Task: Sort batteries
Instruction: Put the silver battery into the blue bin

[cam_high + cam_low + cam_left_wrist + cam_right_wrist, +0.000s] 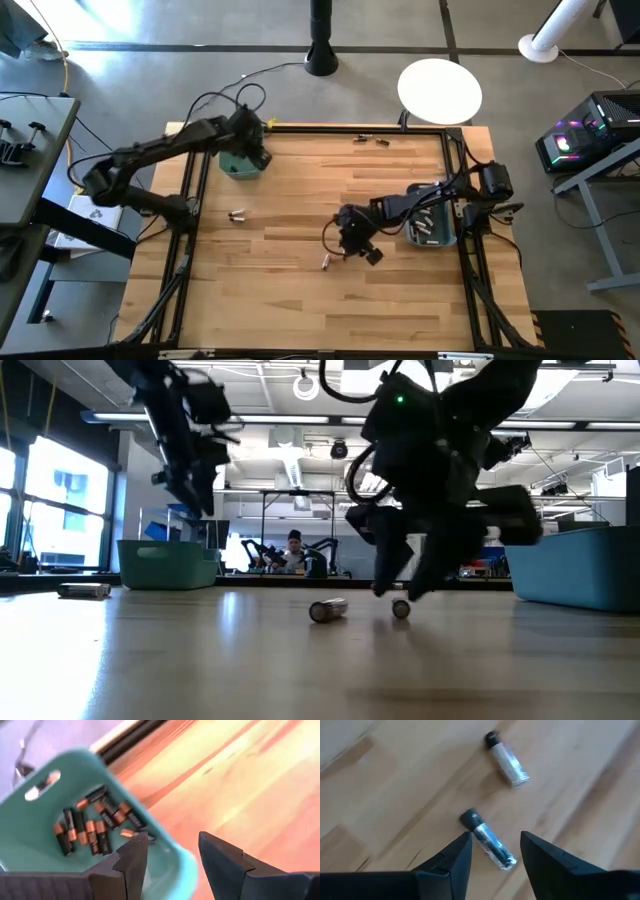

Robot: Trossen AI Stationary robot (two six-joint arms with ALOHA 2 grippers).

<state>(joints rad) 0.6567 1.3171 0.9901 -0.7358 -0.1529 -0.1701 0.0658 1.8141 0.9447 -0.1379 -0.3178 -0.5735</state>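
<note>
2 silvery batteries point(488, 841) lie under the spread right claw point(495, 851); closing off-centre could roll one away. Left claw point(172, 856), spread, hangs over its bin point(30, 820).

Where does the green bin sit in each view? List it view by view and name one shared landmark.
High view: green bin near the upper left corner of the table.
Low view: left of centre, standing on the tabletop.
Left wrist view: just beyond the fingers, batteries inside.
Right wrist view: not in it.
Shared landmark: the left gripper, open, above the bin.
</note>
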